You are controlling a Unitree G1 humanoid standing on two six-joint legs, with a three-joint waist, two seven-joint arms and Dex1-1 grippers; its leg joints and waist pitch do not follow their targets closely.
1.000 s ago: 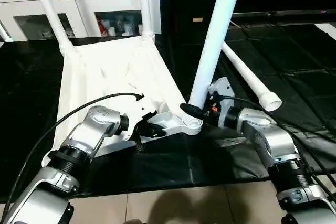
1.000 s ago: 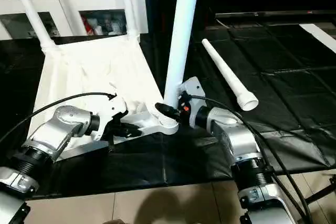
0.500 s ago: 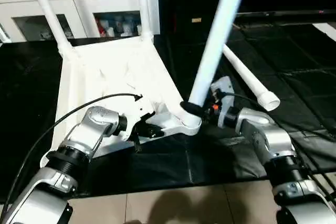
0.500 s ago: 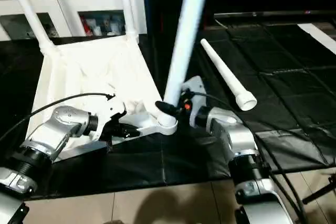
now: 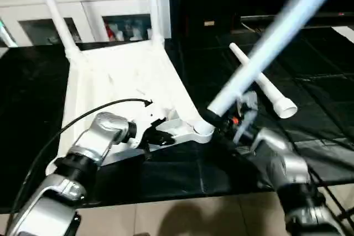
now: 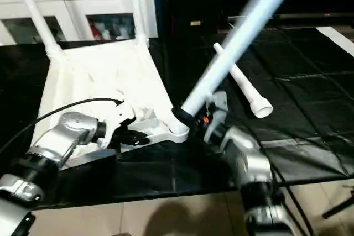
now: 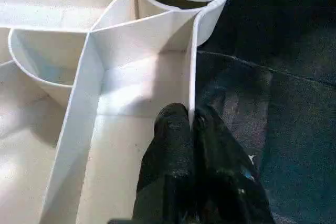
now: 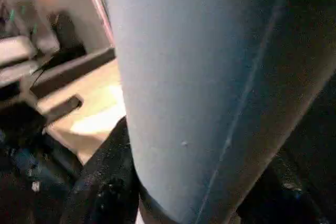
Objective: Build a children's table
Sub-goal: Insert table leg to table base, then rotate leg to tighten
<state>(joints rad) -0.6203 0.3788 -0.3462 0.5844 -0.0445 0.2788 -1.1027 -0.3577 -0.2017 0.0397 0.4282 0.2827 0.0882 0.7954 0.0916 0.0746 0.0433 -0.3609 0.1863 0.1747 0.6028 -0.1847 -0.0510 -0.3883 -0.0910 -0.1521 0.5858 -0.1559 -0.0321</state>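
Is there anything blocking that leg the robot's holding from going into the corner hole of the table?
Nothing visible blocks it. The leg, held in the right gripper, already has its lower end at the near corner socket of the tabletop, but it leans steeply. The left gripper pinches the rim beside that socket.

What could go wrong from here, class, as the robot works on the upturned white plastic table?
1. The long white leg in the right gripper leans steeply at the corner socket; it could jam or lever out.
2. The left gripper pinches only a thin edge rib of the white table top, so the top could slip.
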